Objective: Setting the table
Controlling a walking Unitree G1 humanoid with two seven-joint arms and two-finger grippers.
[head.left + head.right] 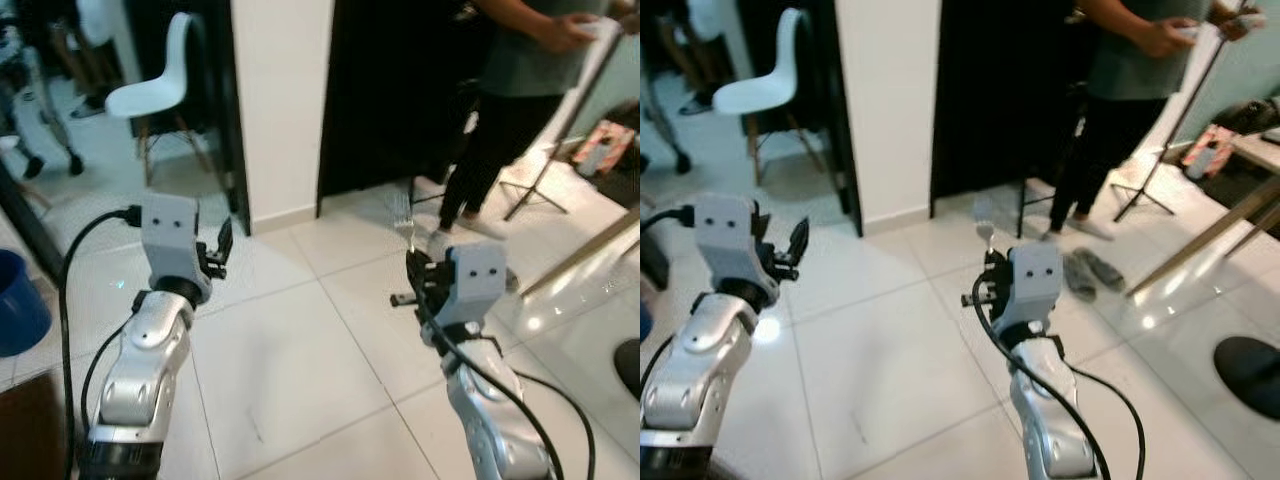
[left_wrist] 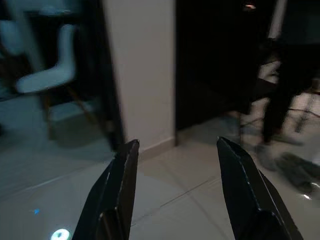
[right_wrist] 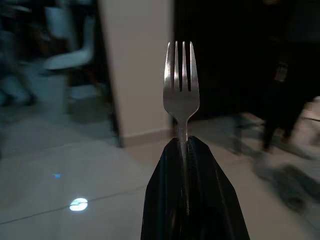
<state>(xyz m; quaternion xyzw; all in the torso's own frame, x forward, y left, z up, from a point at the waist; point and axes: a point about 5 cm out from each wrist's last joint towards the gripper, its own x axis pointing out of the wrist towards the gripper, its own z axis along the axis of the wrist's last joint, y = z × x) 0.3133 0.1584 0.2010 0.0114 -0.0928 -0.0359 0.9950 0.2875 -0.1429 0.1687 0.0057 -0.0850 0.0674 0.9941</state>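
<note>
A silver fork [image 3: 181,90] points level ahead with its tines forward, and my right gripper [image 3: 186,145] is shut on its handle. In the head views the fork [image 1: 402,215] points ahead from my right gripper [image 1: 413,262], held out over the white tile floor at the right. My left gripper [image 1: 222,245] is raised at the left with nothing in it; its two black fingers [image 2: 120,185] stand wide apart in the left wrist view, so it is open.
A person [image 1: 510,90] in dark trousers stands ahead at the right by a tripod stand [image 1: 545,170]. A white wall pillar [image 1: 280,100] is straight ahead, with a white chair [image 1: 150,95] far left. A blue bucket [image 1: 18,300] sits at the left and a wooden table edge [image 1: 590,255] at the right.
</note>
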